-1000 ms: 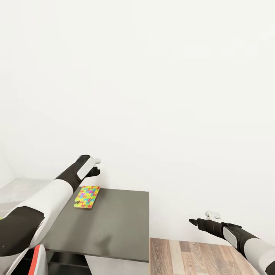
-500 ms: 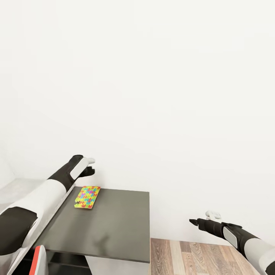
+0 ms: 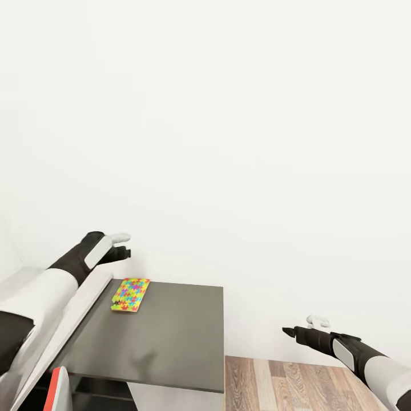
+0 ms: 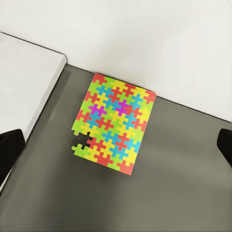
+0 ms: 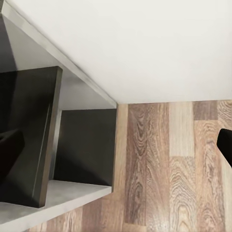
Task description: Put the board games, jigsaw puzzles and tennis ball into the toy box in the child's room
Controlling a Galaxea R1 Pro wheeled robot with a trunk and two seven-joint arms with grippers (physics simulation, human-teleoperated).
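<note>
Left gripper (image 3: 123, 253) wide, empty, lower left, near jigsaw puzzle (image 3: 131, 294). Step: approach. Next: descend, pinch edge. Right gripper (image 3: 292, 331) wide, idle.

No readable text, label, brand, number or sign anywhere. The puzzle (image 3: 131, 294) at the far left corner of the dark cabinet top (image 3: 171, 337) carries only coloured interlocking pieces, no lettering; the left wrist view confirms this (image 4: 114, 123). Wall, floor and arm casings are unmarked.
</note>
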